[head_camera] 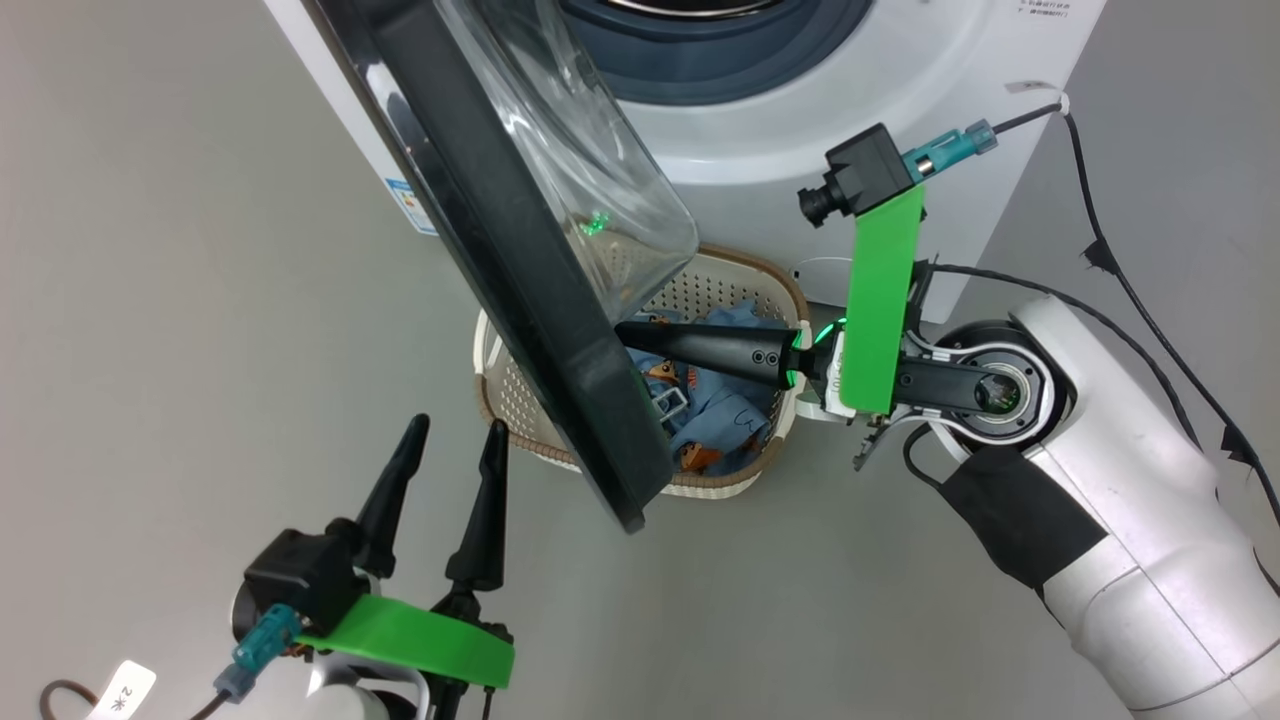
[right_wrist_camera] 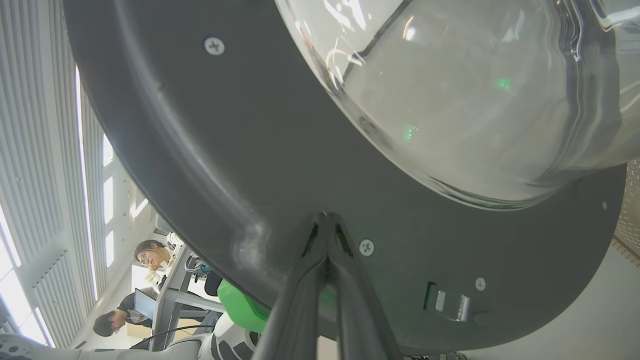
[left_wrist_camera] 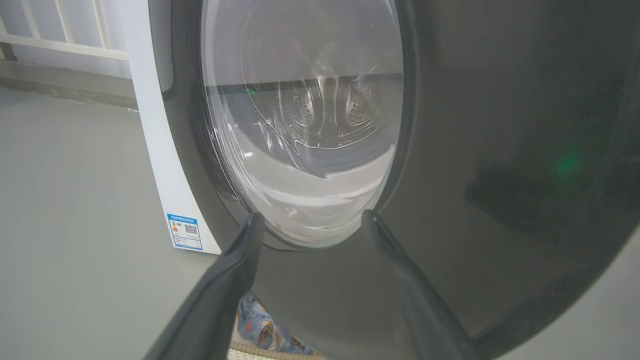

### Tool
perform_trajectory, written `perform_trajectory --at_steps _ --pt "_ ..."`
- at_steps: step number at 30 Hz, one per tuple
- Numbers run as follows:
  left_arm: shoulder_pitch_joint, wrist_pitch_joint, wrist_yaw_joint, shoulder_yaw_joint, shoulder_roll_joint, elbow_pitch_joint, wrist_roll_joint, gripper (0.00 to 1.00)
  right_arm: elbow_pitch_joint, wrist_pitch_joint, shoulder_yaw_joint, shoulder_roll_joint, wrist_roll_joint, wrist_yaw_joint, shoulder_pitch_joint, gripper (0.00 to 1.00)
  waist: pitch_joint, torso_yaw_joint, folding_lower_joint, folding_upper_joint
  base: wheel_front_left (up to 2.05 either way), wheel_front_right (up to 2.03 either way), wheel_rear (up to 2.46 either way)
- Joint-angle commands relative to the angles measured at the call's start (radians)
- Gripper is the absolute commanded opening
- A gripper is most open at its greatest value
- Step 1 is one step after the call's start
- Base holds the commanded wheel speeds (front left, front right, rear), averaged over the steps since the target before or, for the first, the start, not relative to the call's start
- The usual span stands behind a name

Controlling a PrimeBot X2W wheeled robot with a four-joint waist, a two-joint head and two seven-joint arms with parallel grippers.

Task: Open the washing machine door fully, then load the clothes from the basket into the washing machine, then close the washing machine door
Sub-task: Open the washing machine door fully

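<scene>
Head view: the washing machine door (head_camera: 520, 270) stands half-open above the basket (head_camera: 700, 292); your left gripper (head_camera: 455, 430) gapes empty. Left wrist view: its front looks glossy, slippery. Right wrist view: right gripper (right_wrist_camera: 327, 217), pinched shut, touches the stiff inner rim; push there.

clothes (head_camera: 722, 402) in basket (head_camera: 735, 272), basket before washing machine (head_camera: 900, 110), beneath door (head_camera: 520, 290)

The washing machine door (head_camera: 500, 260) hides part of the basket (head_camera: 740, 290) and the clothes (head_camera: 720, 400). The head view's top edge cuts off the washing machine (head_camera: 800, 120).
</scene>
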Motion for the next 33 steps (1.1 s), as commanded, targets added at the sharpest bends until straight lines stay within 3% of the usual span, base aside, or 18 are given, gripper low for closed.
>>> perform_trajectory --at_steps 1,5,8,9,10,11,21,33 --pt "0.007 -0.006 -0.005 0.038 0.017 -0.019 0.010 1.00 -0.026 -0.006 0.005 0.026 -0.018 0.003 0.023 0.00 -0.003 -0.002 0.0000 0.0000 0.00 0.00 0.00" --pt "0.012 -0.006 -0.009 0.049 0.017 -0.011 0.012 1.00 -0.007 -0.038 -0.014 0.020 -0.022 0.003 0.043 0.00 -0.022 -0.016 0.0000 0.0000 0.00 0.00 0.00" --pt "0.014 -0.006 -0.017 0.056 0.017 0.001 0.018 1.00 0.006 -0.070 -0.034 0.007 -0.026 0.003 0.065 0.44 -0.039 -0.032 0.0000 0.0000 0.00 0.00 0.00" --pt "0.014 -0.006 -0.019 0.059 0.017 0.006 0.021 1.00 0.010 -0.080 -0.040 0.002 -0.027 0.003 0.074 0.64 -0.045 -0.038 0.0000 0.0000 0.00 0.00 0.00" --pt "0.015 -0.006 -0.022 0.062 0.017 0.012 0.024 1.00 0.013 -0.089 -0.045 -0.004 -0.027 0.003 0.085 0.91 -0.052 -0.045 0.0000 0.0000 0.00 0.00 0.00" --pt "0.015 -0.006 -0.024 0.066 0.017 0.018 0.026 1.00 0.015 -0.101 -0.051 -0.009 -0.030 0.003 0.096 1.00 -0.059 -0.052 0.0000 0.0000 0.00 0.00 0.00" --pt "0.054 -0.006 -0.037 0.117 0.019 0.063 0.073 1.00 0.014 -0.227 -0.085 -0.069 -0.045 0.003 0.273 1.00 -0.138 -0.148 0.0000 0.0000 0.00 0.00 0.00" --pt "0.104 -0.006 -0.038 0.141 0.059 0.058 0.063 1.00 -0.018 -0.356 -0.101 -0.143 -0.072 0.003 0.433 1.00 -0.186 -0.235 0.0000 0.0000 0.00 0.00 0.00"
